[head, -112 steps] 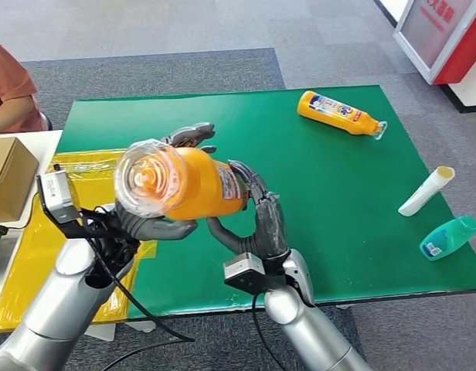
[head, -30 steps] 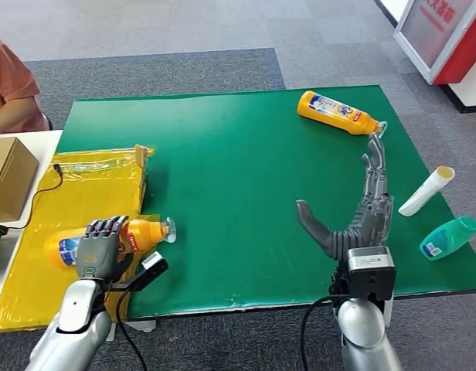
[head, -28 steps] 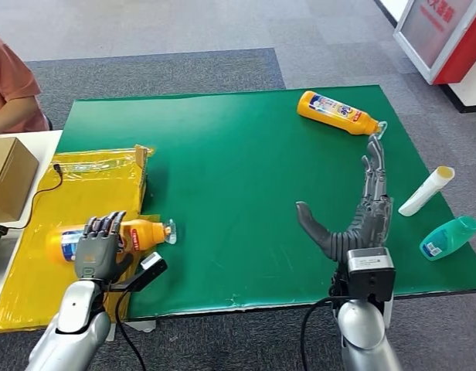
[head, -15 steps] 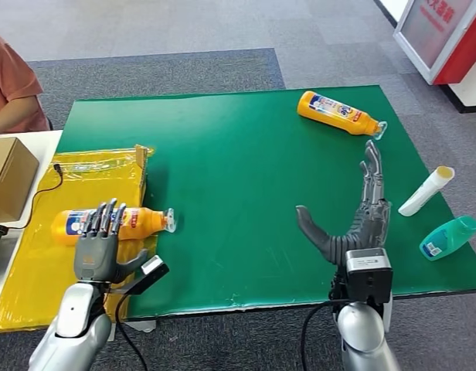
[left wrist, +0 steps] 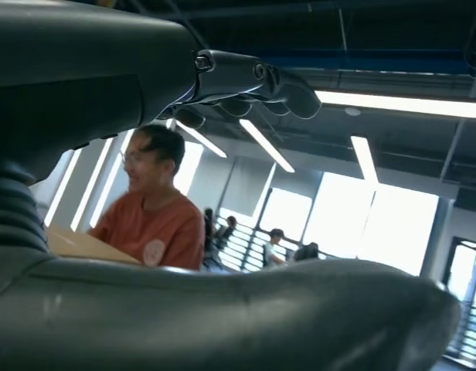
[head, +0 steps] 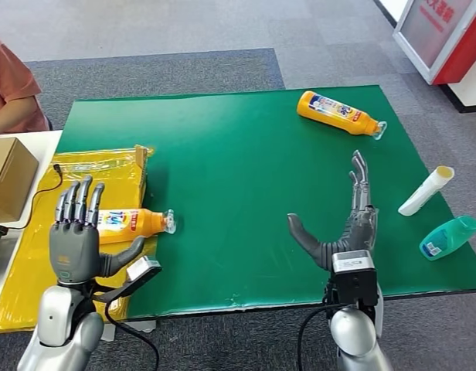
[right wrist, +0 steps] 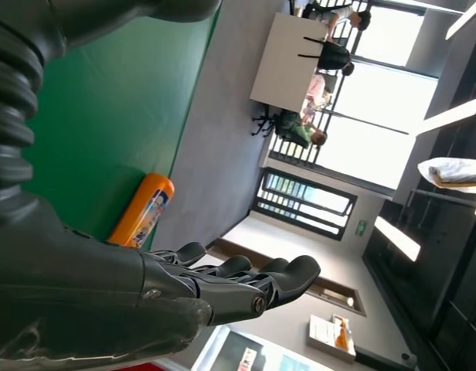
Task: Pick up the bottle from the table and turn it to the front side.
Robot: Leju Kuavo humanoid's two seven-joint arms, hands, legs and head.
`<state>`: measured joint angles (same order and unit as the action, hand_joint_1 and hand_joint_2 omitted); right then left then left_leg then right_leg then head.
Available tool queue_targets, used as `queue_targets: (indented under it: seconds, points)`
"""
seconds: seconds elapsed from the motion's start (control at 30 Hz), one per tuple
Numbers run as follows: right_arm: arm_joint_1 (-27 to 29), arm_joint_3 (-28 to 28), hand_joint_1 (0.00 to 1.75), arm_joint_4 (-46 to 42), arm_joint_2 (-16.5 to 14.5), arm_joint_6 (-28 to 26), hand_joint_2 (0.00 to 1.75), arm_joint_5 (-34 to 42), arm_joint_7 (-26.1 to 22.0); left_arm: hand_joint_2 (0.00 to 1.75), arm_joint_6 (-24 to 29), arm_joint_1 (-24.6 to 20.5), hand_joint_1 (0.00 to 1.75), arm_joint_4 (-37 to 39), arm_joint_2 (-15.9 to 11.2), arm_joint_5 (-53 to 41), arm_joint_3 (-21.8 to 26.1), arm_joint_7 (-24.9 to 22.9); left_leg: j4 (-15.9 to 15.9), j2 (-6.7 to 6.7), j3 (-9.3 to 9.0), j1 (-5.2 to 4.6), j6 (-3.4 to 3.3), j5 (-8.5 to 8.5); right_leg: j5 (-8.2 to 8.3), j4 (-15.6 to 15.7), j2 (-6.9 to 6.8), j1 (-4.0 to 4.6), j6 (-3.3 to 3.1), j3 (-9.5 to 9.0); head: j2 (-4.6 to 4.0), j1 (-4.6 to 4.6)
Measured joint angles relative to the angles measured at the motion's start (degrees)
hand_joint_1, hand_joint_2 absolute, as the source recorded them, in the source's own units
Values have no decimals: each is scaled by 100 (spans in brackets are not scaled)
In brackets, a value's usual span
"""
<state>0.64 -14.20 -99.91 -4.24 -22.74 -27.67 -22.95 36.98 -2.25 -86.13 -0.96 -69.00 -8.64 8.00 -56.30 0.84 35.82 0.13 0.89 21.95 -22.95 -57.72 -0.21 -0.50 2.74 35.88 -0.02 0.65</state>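
one bottle (head: pixel 127 222) lying label-up on the yellow sheet (head: pixel 25 263) by the desk's (head: pixel 236 193) left edge, seemingly done; second bottle (head: pixel 338 114) untouched near the far right corner; left hand (head: pixel 78 239) and right hand (head: pixel 341 224) spread, empty.

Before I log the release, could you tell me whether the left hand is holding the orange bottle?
No, the left hand is raised with fingers spread, clear of the orange bottle lying on the yellow bag.

This looks like an open office or demo hall. Grey carpet floor (head: pixel 165 31) surrounds a green-covered table (head: pixel 253 178), long ceiling light strips (left wrist: pixel 399 104) and tall windows (left wrist: pixel 393 224) run overhead, and people sit at a distant desk (right wrist: pixel 288 62)
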Motion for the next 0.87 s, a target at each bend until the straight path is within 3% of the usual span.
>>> queue_targets:
  seconds: [0.03, 0.17, 0.23, 0.3, 0.37, 0.43, 0.57, 0.67, 0.8, 0.87]
  points:
    - [42, 1, 0, -1, 1, 60, 175, 7, 55, 175, -328, 85, 0, -204, 13, 727, -27, 349, 0, 0, 0, 0, 0, 1, -1, 0, 0, 0, 0, 0, 0, 0]
    - [284, 7, 0, -9, 16, 513, 175, 256, 150, 175, -2134, 535, 0, -1114, 15, 4772, -150, 1321, 0, 1, 0, 0, 6, 13, -6, 0, 2, 0, 0, 0, 0, 0]
    - [382, 7, 0, -24, 20, 655, 175, 349, 125, 175, -2996, 817, 0, -1505, 16, 6198, -136, 1568, 0, 1, 0, 0, 8, 16, -11, 0, 2, 0, 0, 0, 0, 1]
    - [449, -3, 0, -51, 32, 906, 87, 541, 206, 175, -3726, 1132, 0, -1797, 43, 7111, -67, 1726, 1, 1, -1, 0, 9, 21, -17, 0, 2, 0, -2, -1, 0, 1]
    - [496, -41, 0, -64, 89, 1384, 87, 946, 429, 175, -4218, 1415, 0, -1989, 101, 7715, 54, 1809, 1, 1, -2, 0, 10, 25, -21, 0, 1, 0, -4, -1, 0, -1]
    - [514, -108, 0, -46, 199, 2001, 175, 1461, 666, 175, -4523, 1585, 0, -2084, 153, 7992, 186, 1839, 1, 0, -2, 0, 9, 26, -22, 1, -1, 0, -3, -2, 0, 0]
    - [465, -281, 0, 103, 387, 2717, 175, 2137, 768, 175, -4810, 1726, 0, -2107, 261, 8167, 367, 1821, 1, -4, -5, 0, 9, 26, -21, 1, -3, 0, -3, -8, 0, 0]
    - [383, -387, 0, 209, 434, 2836, 175, 2580, 711, 175, -5015, 1824, 0, -2104, 355, 8397, 412, 1714, 1, -4, -7, 0, 7, 23, -19, 1, -2, 0, -3, -8, 0, 0]
    - [268, -455, 0, 245, 422, 3057, 175, 3689, 471, 175, -5567, 1890, 0, -2102, 412, 9472, 311, 1509, 1, -4, -8, 0, 5, 21, -18, 1, -3, -1, -1, -9, 0, 0]
    - [253, -455, 0, 231, 404, 3001, 175, 3857, 301, 175, -5551, 1902, 0, -2102, 420, 9569, 265, 1494, 1, -4, -8, 0, 5, 21, -18, 1, -3, 0, -1, -9, 0, 0]
